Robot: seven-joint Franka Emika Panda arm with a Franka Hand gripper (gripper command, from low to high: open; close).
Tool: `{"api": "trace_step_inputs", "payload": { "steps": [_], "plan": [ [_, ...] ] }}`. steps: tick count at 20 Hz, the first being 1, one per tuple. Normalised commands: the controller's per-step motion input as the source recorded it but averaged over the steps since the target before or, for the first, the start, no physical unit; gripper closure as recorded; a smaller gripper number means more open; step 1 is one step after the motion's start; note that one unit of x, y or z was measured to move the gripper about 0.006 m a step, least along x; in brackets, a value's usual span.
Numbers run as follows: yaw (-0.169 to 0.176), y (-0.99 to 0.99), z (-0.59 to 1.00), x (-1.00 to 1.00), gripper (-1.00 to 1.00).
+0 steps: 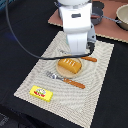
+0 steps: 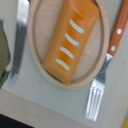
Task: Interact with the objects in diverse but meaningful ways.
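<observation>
The orange ridged bread loaf [image 1: 69,65] [image 2: 71,37] lies on a small round wooden plate [image 1: 61,71] [image 2: 37,67] in the middle of the beige placemat [image 1: 35,75]. My gripper [image 1: 80,50] hangs just above and behind the loaf, apart from it. Its fingers are hidden under the white wrist housing, and they do not show clearly in the wrist view. A yellow flat packet [image 1: 41,93] with red-green marks lies at the placemat's near corner, toward the exterior view's left. The carton and the sausage are out of view.
An orange-handled fork [image 1: 65,79] [image 2: 97,95] lies in front of the plate, and a knife [image 1: 89,59] [image 2: 20,35] lies behind it. A grey pot [image 1: 122,17] stands on a pinkish mat [image 1: 107,27] at the back right. The table [image 1: 20,50] is black.
</observation>
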Motion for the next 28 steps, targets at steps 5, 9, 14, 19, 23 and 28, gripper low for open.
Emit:
{"api": "trace_step_inputs", "payload": {
  "steps": [5, 9, 14, 19, 23, 28],
  "plan": [
    [-0.134, 0.66, -0.02, 0.01, -1.00],
    [-0.002, 0.81, -0.12, -0.03, -1.00],
    [0.000, 0.87, -0.14, -0.07, -1.00],
    [0.000, 0.56, -0.21, -0.26, -1.00],
    [-0.009, 0.38, -0.24, -0.30, -1.00],
    [-0.053, 0.21, -0.24, -0.32, -1.00]
  ]
}}
